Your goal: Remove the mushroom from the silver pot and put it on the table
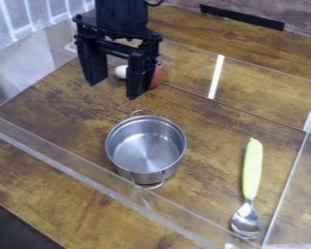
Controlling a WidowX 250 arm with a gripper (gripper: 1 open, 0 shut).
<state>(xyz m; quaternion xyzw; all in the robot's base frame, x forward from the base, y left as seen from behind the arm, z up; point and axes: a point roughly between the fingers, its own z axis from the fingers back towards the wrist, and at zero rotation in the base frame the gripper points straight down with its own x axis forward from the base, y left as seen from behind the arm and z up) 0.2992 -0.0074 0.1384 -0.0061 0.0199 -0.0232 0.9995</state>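
The silver pot stands upright in the middle of the table, and its inside shows only bare steel. The mushroom lies on the table at the back, with its red cap and white stem showing between and behind the gripper fingers. My gripper hangs pointing down over that spot, jaws open, black fingers spread wide. Nothing is between them. Whether a finger touches the mushroom I cannot tell.
A metal spoon with a yellow handle lies at the front right. Clear acrylic walls run along the front, the left and the back of the table.
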